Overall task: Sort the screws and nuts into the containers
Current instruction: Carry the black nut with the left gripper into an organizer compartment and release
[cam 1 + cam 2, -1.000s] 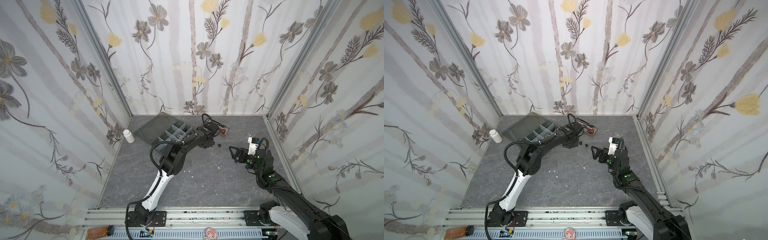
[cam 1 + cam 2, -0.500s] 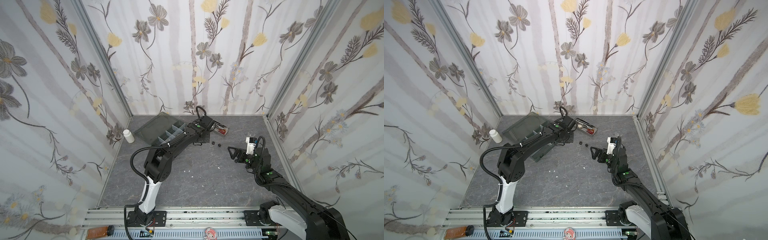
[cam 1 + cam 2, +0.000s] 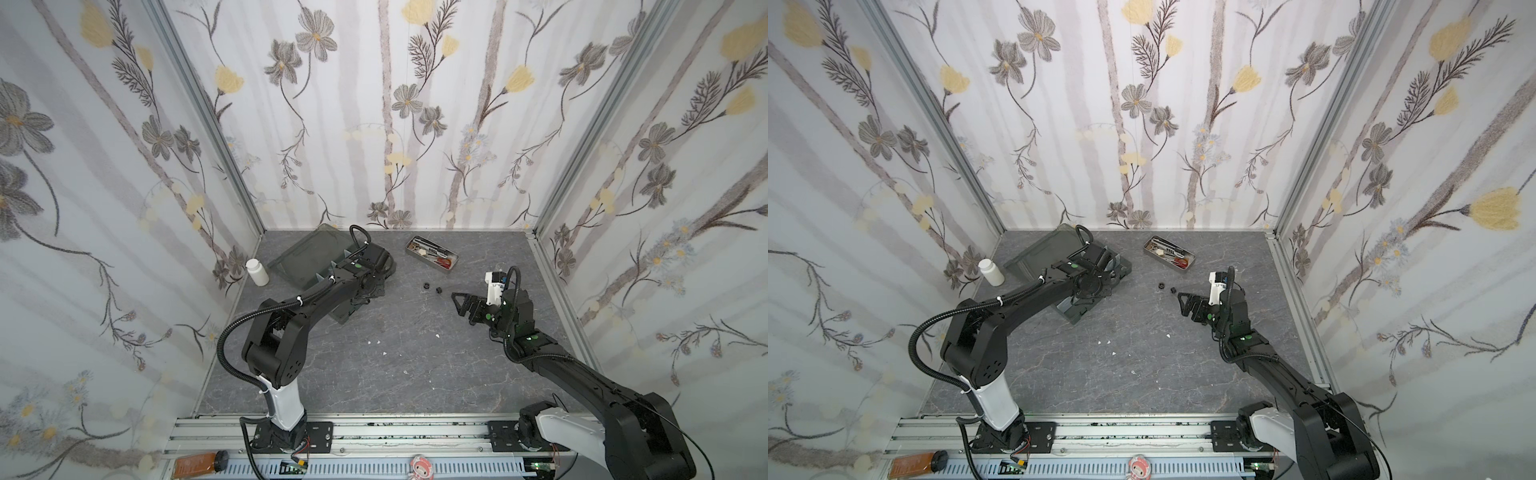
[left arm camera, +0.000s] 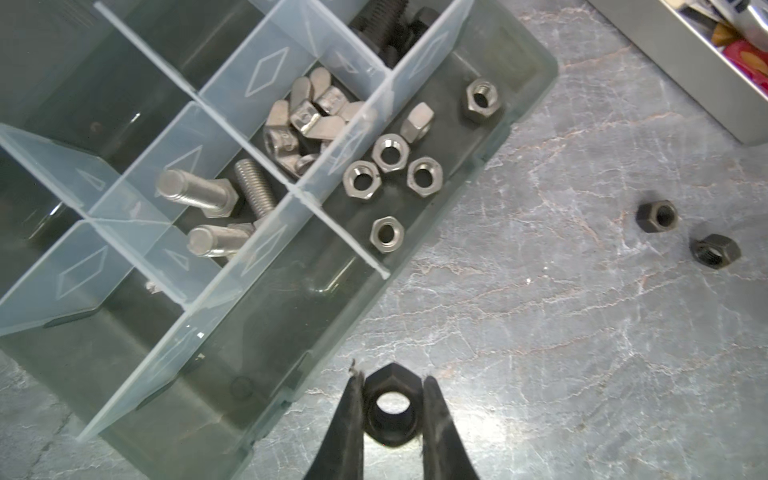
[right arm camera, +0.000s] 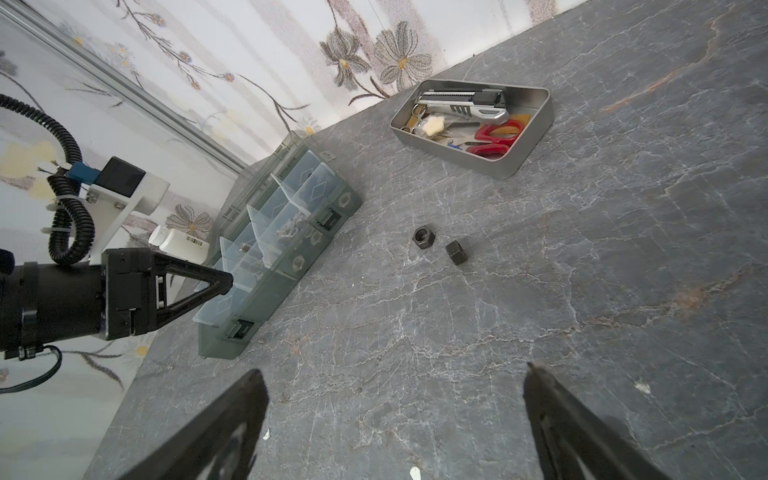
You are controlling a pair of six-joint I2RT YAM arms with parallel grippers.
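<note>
Tool on left [image 4: 392, 376] pinching black nut [image 4: 390, 432], just beside organizer box [image 4: 266, 353], tool on right [image 5: 394, 369] spread wide, empty.

I see, on the grey veined stone-look tabletop [image 3: 415, 374], a small rectangular silver metal tin [image 5: 530, 143] near the back wall holding red-handled scissors [image 5: 496, 137] and a silver utility knife [image 5: 461, 104], a white plastic bottle [image 3: 257, 272] upright by the left wall, a few white scraps [image 3: 437, 334], and flowered wallpaper [image 3: 374, 104] all round.

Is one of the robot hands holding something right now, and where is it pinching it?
The left hand pinches a black nut by two opposite flat sides. The right hand is open and holds nothing.
</note>
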